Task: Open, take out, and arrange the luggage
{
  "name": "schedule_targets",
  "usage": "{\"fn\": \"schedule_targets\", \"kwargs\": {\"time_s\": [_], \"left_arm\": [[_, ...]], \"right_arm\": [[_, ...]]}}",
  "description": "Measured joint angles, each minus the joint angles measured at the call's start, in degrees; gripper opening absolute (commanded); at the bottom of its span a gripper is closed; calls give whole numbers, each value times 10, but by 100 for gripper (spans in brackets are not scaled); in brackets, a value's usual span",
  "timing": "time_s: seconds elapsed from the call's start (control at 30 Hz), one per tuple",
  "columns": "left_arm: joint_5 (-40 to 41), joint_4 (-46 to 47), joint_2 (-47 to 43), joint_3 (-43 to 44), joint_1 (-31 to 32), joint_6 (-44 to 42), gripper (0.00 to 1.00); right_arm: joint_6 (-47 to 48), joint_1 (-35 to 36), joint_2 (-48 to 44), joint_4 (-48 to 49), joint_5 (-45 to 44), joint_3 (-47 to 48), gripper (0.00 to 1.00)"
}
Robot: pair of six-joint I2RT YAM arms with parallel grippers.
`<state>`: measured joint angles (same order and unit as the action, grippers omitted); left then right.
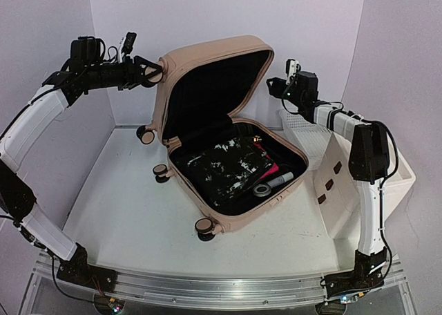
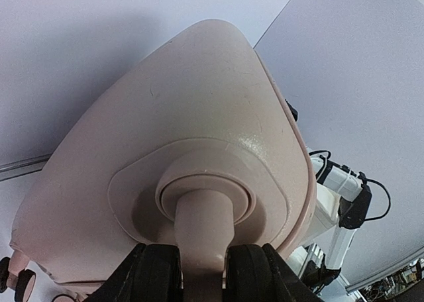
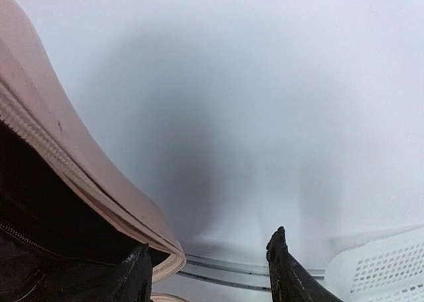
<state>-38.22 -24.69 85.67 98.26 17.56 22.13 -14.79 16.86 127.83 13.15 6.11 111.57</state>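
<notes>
My left end effector (image 2: 202,265) is clamped on a caster stem (image 2: 202,226) at the lid (image 1: 207,87) corner, propping the pink luggage (image 1: 235,215) open on the surface (image 1: 117,211) so its contents stay reachable. My right end effector (image 3: 209,272) is half-open beside the lid's rim, gripping nothing.

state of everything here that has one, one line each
luggage, open, lid propped up at a slant, items inside
left gripper, jaws shut on the luggage's wheel mount at the lid corner
right gripper, jaws open beside the lid's rim, nothing between them
white storage bin, open at the top
</notes>
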Motion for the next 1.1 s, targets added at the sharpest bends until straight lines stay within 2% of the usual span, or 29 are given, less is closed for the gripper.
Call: {"fn": "schedule_targets", "kwargs": {"time_s": [0.17,0.33,0.43,0.5,0.57,0.63,0.67,0.73,0.83,0.87,0.9,1.0,1.03,1.1], "left_arm": [[-4,0,5,4,-3,5,0],[-9,-10,7,12,-3,5,0],[-14,-14,7,12,-3,8,0],[-19,-15,7,12,-4,9,0],[-24,-18,7,12,-4,11,0],[-27,-19,7,12,-4,15,0],[-27,-19,7,12,-4,16,0],[-28,-21,7,12,-4,17,0],[-28,-25,6,12,-7,13,17],[-26,-24,6,12,-7,8,27],[-24,-25,6,12,-6,3,39],[-8,-30,1,10,-5,-10,87],[10,-31,-3,7,-4,-15,98],[62,-41,-20,-11,-5,-19,99]], "right_arm": [[-9,-24,24,73,79,5,64],[-17,-16,41,118,128,34,74],[-18,-7,51,139,140,53,72],[-17,-1,56,146,140,61,62],[-12,2,61,149,139,71,47],[-4,6,67,153,137,79,38],[0,8,69,154,137,82,28],[5,12,74,155,128,86,1],[10,9,75,153,120,86,0],[12,8,75,153,124,86,0],[14,8,75,153,124,86,0],[15,12,75,153,112,86,0],[16,14,75,152,106,85,0],[17,18,73,152,85,79,0]]}}
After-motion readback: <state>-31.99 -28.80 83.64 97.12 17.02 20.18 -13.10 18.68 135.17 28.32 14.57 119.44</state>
